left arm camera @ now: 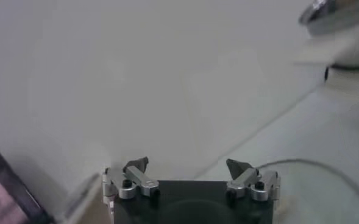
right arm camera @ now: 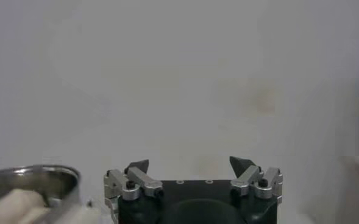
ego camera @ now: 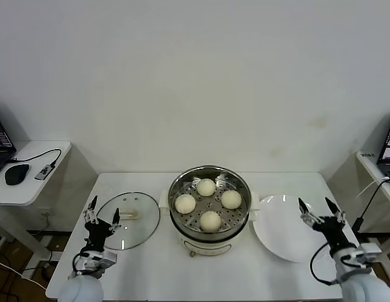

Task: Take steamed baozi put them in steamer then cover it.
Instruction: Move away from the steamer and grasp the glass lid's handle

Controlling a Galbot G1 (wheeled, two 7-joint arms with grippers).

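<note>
My left claw (ego camera: pixel 102 212) hangs wide and empty at the desk's (ego camera: pixel 151 270) near-left — the cover (ego camera: pixel 128 219) just beside it, steamer (ego camera: pixel 209 207) rightward; right claw (ego camera: pixel 321 211) likewise wide, empty, farther.

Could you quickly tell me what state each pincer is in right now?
Left pincer: open, holding nothing.
Right pincer: open, holding nothing.

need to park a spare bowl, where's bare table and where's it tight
Free: the back strip of the table behind the glass lid, and the front edge before the steamer. The white plate is empty too. Tight: gaps between lid, steamer and plate. The open left gripper and right gripper hover at the table's ends.
</note>
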